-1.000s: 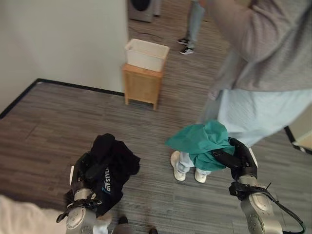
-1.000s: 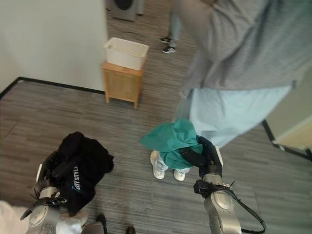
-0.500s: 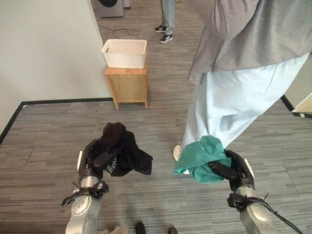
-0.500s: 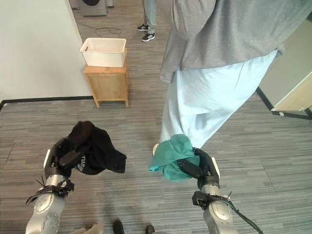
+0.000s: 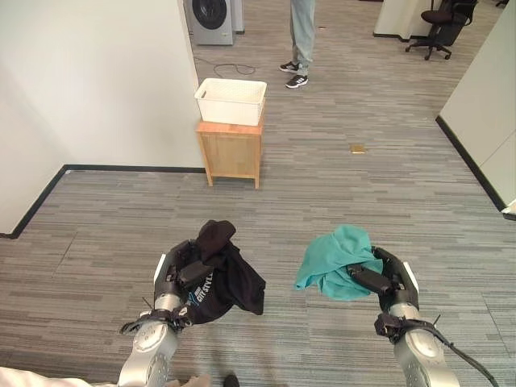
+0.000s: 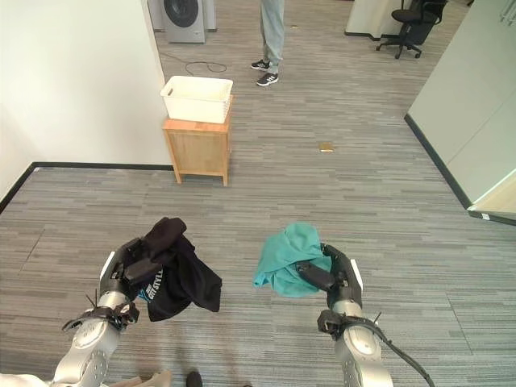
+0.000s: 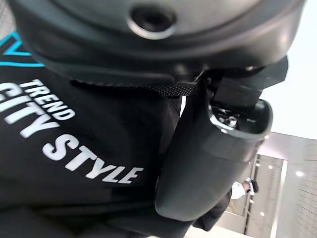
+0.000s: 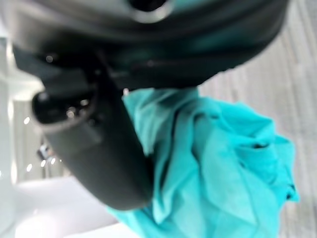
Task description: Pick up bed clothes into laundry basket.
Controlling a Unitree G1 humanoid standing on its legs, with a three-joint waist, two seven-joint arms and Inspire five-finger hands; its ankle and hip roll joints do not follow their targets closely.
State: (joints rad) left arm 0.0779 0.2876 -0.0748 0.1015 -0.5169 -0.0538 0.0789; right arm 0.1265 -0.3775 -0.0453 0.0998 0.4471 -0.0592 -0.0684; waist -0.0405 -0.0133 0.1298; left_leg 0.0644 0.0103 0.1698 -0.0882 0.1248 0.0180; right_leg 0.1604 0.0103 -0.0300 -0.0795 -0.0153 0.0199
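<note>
floor [image 5: 379,193]: grey striped carpet | white wall [image 5: 97,81]: 10 o'clock | wooden side table [image 5: 232,151]: 12 o'clock | washing machine [image 5: 213,19], office chair [image 5: 439,19]: far end

Soft cloth in hard, dark hands, over a ribbed grey floor.

The left hand [image 5: 179,278] is smooth dark plastic with a slight sheen; it grips a matt black cloth garment [image 5: 222,278] with white and blue print. The right hand [image 5: 385,278], of the same glossy dark shell, clasps a crumpled teal cloth [image 5: 334,258], thin and matt. The floor [image 5: 339,185] looks like finely streaked grey carpet or plank. Far off, a white plastic laundry basket [image 5: 231,100] sits on a small stand [image 5: 232,151] of pale, smooth wood.
</note>
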